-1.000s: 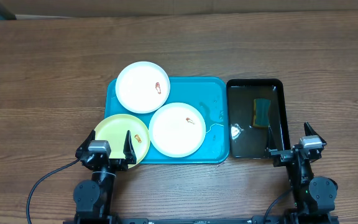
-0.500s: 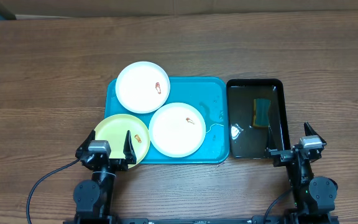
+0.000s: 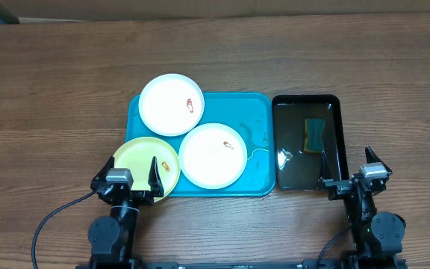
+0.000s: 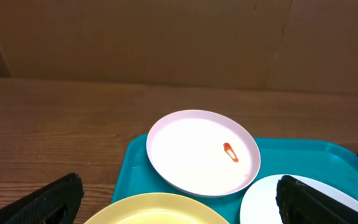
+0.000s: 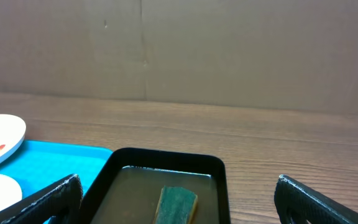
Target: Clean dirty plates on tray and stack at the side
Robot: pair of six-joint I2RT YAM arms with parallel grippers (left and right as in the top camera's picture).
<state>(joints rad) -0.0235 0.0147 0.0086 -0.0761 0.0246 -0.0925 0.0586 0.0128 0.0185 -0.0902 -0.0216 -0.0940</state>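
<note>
Standing empty, the left gripper (image 3: 125,171) and right gripper (image 3: 346,167) hold their jaws wide apart. Beyond the left gripper, a yellow-green plate (image 3: 136,160) overhangs the near-left corner of the blue tray (image 3: 256,112); a white plate (image 3: 213,155) lies mid-tray, a second white plate (image 3: 171,104) at its far-left corner. A black tray (image 3: 333,100) with a sponge (image 3: 316,135) lies alongside.

plates (image 3: 213,155) on tray (image 3: 237,104), sponge (image 3: 316,134) in pan (image 3: 290,119) rightward
</note>
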